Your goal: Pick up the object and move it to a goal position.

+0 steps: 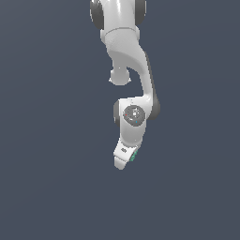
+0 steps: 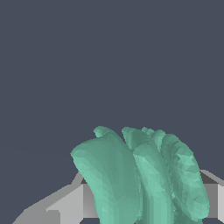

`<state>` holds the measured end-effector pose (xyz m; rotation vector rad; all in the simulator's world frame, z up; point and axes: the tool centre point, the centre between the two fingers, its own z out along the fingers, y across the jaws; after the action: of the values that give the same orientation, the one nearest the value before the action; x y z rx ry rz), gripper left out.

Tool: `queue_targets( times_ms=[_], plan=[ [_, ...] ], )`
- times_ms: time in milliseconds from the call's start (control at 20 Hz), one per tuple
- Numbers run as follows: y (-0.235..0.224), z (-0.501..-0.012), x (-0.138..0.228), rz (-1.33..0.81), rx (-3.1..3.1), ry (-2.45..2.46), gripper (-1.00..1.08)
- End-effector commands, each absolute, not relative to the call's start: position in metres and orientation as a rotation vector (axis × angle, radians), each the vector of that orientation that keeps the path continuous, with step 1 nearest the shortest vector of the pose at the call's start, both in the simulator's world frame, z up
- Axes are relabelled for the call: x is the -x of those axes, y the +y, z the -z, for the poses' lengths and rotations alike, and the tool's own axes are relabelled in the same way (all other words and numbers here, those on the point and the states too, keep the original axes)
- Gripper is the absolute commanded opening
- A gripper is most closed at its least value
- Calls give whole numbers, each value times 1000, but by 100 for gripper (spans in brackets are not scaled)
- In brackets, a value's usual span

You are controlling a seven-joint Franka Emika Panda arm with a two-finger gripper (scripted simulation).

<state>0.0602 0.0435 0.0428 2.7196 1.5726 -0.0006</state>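
Teal-green block (image 1: 133, 156): in the exterior view you can make out only a sliver of it, a small patch of colour at the side of the white gripper (image 1: 123, 163), toward the exterior view's right. The gripper hangs at the end of the white arm (image 1: 126, 56), which comes down from the top of the picture and bends at a round joint partway along. The gripper tilts, its tip angled down and toward the exterior view's left. Behind everything you see a plain dark grey-blue surface (image 1: 47, 140); whether the tip touches it you cannot tell from here.

In the wrist view the block (image 2: 140, 179) fills the lower middle of the picture, very close to the camera. You can see its ribbed, lobed surface and its scalloped upper edge. Grey fingers (image 2: 65, 205) show on either side of it, pressed in against its flanks, so the gripper is clamped on the block. Beyond it lies the same flat dark surface.
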Motion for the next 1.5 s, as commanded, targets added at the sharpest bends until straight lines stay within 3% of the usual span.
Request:
queue_targets(
  times_ms=[0,650,1450],
  plan=[
    [44,-43,-60,0,-2719,1573,-100],
    [68,-54,-49,1,-2719,1572,-100],
    [202,-115,11,1,-2718,1573,-100]
  ],
)
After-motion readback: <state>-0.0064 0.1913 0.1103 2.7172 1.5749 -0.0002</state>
